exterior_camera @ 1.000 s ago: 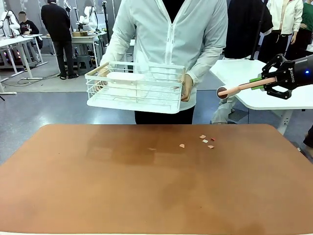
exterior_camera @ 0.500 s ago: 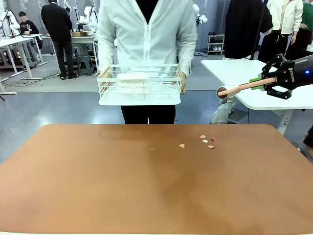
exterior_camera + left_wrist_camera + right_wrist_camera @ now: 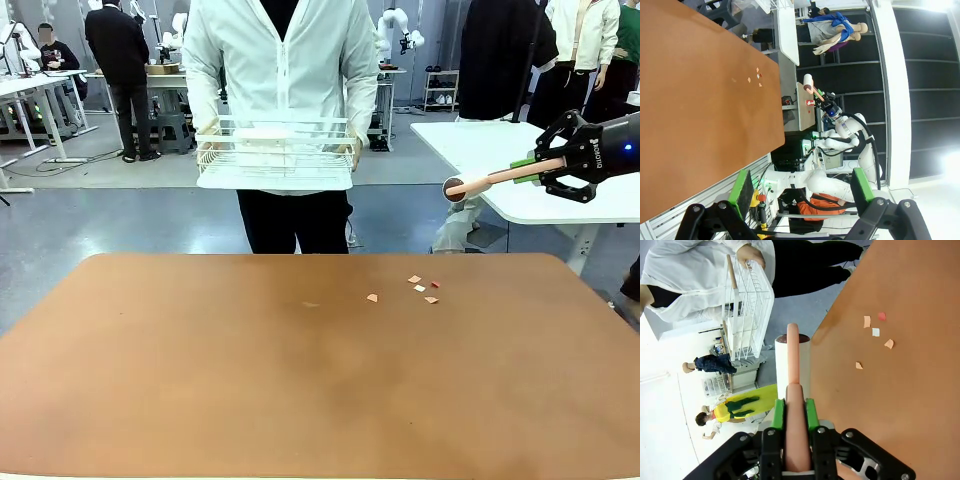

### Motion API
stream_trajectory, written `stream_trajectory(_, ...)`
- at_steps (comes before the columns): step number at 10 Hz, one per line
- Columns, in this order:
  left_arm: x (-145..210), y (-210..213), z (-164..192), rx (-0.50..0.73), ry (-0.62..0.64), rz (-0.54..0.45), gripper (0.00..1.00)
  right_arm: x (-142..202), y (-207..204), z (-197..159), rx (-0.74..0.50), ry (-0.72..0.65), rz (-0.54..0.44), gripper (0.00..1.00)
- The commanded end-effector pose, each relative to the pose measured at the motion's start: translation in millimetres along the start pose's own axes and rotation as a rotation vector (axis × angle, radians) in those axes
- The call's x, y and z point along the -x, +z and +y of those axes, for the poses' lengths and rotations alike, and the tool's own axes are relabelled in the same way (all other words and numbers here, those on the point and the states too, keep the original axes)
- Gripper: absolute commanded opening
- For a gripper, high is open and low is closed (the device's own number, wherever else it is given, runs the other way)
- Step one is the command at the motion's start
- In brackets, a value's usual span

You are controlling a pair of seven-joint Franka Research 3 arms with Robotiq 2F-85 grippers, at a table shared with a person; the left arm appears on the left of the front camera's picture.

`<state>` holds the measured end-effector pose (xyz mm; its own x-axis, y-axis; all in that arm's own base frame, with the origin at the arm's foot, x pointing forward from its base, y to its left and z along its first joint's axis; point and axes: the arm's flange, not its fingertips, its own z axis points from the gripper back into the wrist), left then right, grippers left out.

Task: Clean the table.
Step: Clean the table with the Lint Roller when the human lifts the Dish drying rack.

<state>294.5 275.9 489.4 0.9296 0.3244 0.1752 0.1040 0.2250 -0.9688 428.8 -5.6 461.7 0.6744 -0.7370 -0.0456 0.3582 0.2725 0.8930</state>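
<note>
The terracotta table [image 3: 300, 390] carries several small paper scraps [image 3: 421, 288] near its far right, one more scrap [image 3: 372, 297] lying a little left of them. Beyond the table's far right corner, my right gripper [image 3: 526, 165] hangs in the air, shut on the pink handle of a roller tool [image 3: 490, 181] whose head points left. In the right wrist view the green pads [image 3: 779, 415] clamp that handle [image 3: 793, 395], with the scraps [image 3: 875, 331] off to the right. My left gripper [image 3: 801, 186] is open with nothing between its fingers, high over the table [image 3: 690, 100].
A person stands behind the far edge holding a white wire rack [image 3: 275, 152] at chest height, well off the table; the rack [image 3: 747, 310] is also in the right wrist view. A white table [image 3: 530, 205] stands behind my right gripper.
The person has stepped back from the table with the wire rack, raising it. My right gripper and the roller have not moved.
</note>
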Motion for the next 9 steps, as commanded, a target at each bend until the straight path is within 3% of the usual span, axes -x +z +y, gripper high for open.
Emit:
stream_trajectory(1, 1.6, 2.5, -0.3, 0.002, -0.001, -0.004, 1.0, -13.9, 2.1, 13.3, 0.061, 0.163, 0.028, 0.21)
stream_trajectory(2, 1.6, 2.5, -0.3, 0.002, -0.001, -0.004, 1.0, -21.5, 1.4, 26.7, 0.026, 0.304, -0.055, 0.21)
stream_trajectory(3, 1.6, 2.5, -0.3, 0.002, -0.001, -0.004, 1.0, -25.2, -3.6, 42.6, 0.079, 0.472, 0.08, 0.21)
stream_trajectory(4, 1.6, 2.5, -0.3, 0.002, -0.001, -0.004, 1.0, -42.6, -13.0, 68.4, 0.199, 0.634, 0.276, 0.21)
stream_trajectory(5, 1.6, 2.5, -0.3, 0.002, -0.001, -0.004, 1.0, -67.9, -27.3, 80.5, 0.284, 0.81, 0.337, 0.21)
stream_trajectory(7, 1.6, 2.5, -0.3, 0.002, -0.001, -0.004, 1.0, -105.9, -73.0, 71.1, 0.388, 0.832, 0.448, 0.21)
stream_trajectory(9, 1.6, 2.5, -0.3, 0.002, -0.001, -0.004, 1.0, -120.3, -89.5, 59.6, 0.379, 0.825, 0.503, 0.21)
